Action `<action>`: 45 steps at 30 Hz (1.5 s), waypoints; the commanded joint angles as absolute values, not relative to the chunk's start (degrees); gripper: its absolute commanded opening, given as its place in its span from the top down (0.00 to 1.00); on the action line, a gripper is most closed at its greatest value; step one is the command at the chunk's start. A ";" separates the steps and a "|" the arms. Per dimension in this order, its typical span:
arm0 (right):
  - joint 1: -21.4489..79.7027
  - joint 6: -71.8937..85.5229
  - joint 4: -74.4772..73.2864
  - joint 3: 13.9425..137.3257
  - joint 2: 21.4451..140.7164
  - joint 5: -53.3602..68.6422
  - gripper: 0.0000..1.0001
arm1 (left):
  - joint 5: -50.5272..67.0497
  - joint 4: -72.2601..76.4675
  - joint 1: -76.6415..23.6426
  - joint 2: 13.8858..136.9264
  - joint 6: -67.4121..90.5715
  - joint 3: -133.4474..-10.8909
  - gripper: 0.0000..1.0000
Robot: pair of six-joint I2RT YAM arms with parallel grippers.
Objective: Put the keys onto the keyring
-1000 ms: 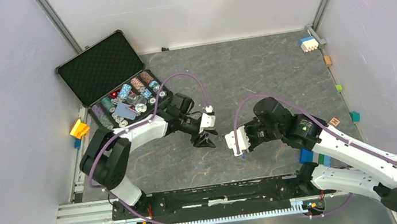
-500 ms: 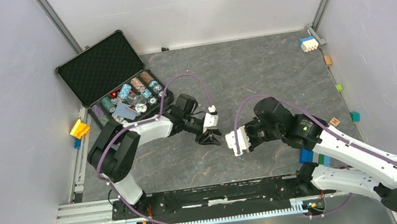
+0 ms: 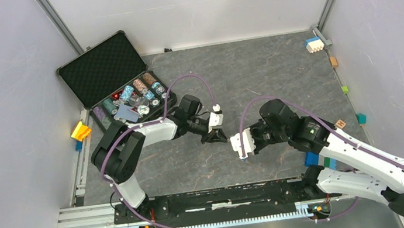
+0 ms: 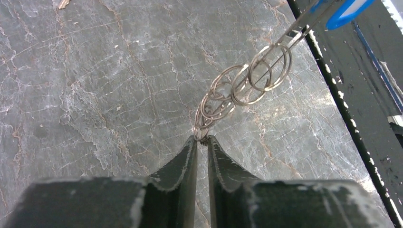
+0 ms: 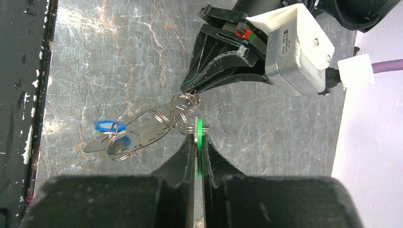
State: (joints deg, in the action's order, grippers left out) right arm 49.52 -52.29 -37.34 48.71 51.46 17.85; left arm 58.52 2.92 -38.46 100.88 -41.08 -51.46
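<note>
Above the bench, midway along its near edge, the left gripper has just narrowed its jaws onto the end link of the keyring, apparently pinching it. The right gripper stays clenched on the green-tagged key, so both ends look braced for threading.

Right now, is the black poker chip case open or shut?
Open: the black foam-lined case has its lid tilted back, and the round poker chips in its tray show.
</note>
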 commanded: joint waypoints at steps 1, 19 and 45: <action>49.75 -52.02 -35.70 49.15 50.31 17.18 1.00 | 56.94 -1.63 -38.83 100.00 -43.20 -52.77 0.85; 49.28 -51.17 -33.99 45.92 49.28 17.08 0.98 | 53.72 -8.17 -38.75 91.87 -43.72 -54.49 0.98; 47.37 -44.79 -21.59 35.52 50.34 10.23 0.53 | 35.92 -22.04 -39.89 85.07 -47.73 -59.00 0.98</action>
State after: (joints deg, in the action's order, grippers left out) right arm 48.47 -47.37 -28.49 37.47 51.11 10.50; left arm 37.71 -20.08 -38.92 87.22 -44.29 -57.06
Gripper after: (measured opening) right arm 0.456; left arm 0.029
